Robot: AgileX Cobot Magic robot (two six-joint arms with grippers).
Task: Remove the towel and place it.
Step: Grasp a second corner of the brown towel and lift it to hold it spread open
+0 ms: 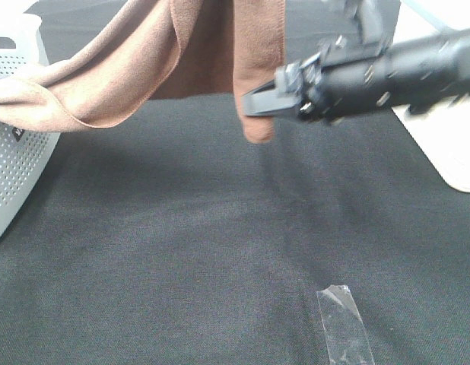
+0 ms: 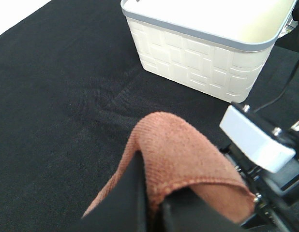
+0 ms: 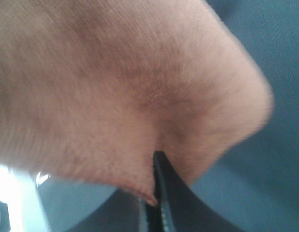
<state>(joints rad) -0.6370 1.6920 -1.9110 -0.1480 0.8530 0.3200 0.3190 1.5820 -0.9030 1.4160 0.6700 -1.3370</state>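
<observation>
The brown towel hangs clear of the black table cover. One end lies over the rim of the perforated white basket. From the basket it sweeps up and away until the high view cuts it off, so whatever carries it up there is hidden in that view. A narrow folded tail drops back down, well away from the basket. The right gripper has its fingers pressed together on this tail just above its tip. Its wrist view is a blurred mass of brown pile, with dark fingers closed on a stitched edge.

The left gripper shows only in its own wrist view and is largely cut off; its fingers are closed, with a fold of towel bulging over them. Beyond it stands a white brick-patterned tub, whose place relative to the basket I cannot tell.

A strip of clear tape lies on the cover, far from the basket. In the high view the tub is overexposed and cropped.
</observation>
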